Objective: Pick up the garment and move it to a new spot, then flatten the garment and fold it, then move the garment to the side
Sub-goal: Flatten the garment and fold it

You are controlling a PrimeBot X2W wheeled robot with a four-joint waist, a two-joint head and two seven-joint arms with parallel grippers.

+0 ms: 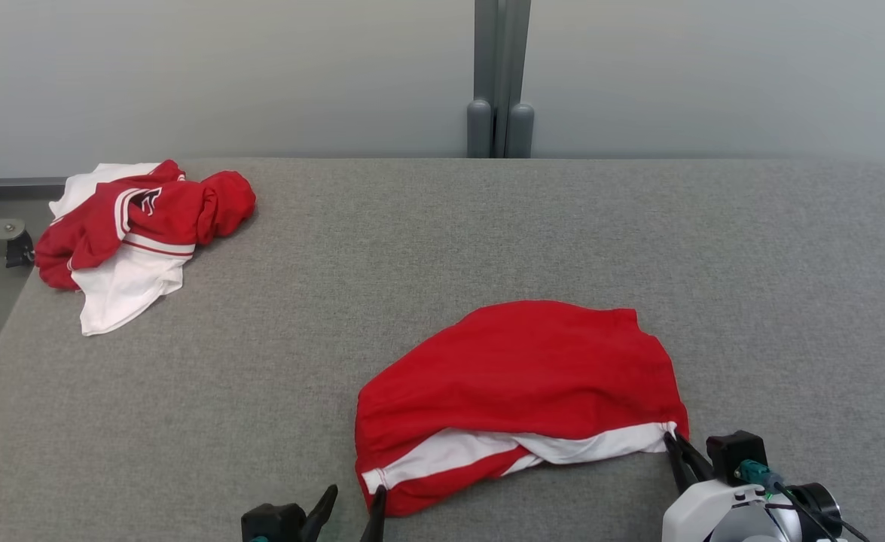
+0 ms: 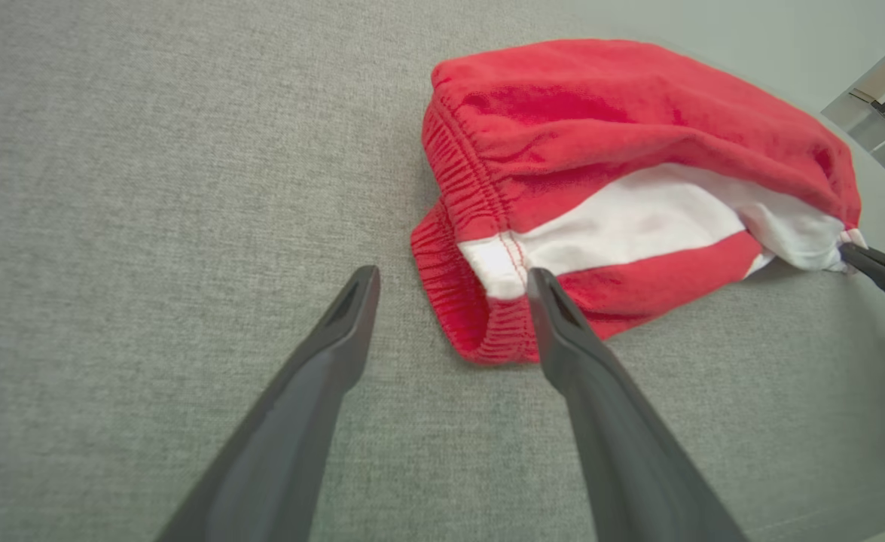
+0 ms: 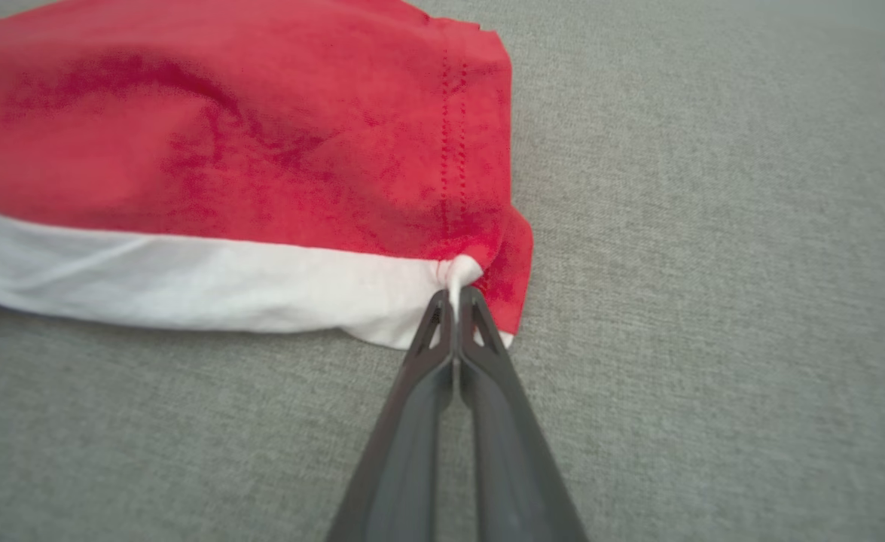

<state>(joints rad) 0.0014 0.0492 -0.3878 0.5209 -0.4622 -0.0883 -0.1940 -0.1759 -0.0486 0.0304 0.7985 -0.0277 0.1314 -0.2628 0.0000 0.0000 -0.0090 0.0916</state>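
Pinching white hem corner of red shorts (image 1: 517, 369) with right gripper (image 3: 453, 297), clenched tight. Lying crumpled at near edge of grey table (image 1: 412, 248), centre-right. Straddling waistband end with left gripper (image 2: 451, 277), spread, grasping nothing; judged staged for two-corner lift.

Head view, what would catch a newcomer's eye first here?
The red and white garment near the front of the grey table stands out first. Its white-striped corner is pinched in the shut right gripper, while the left gripper stands open at the elastic waistband end. Next comes a crumpled red and white pile at the table's far left corner.
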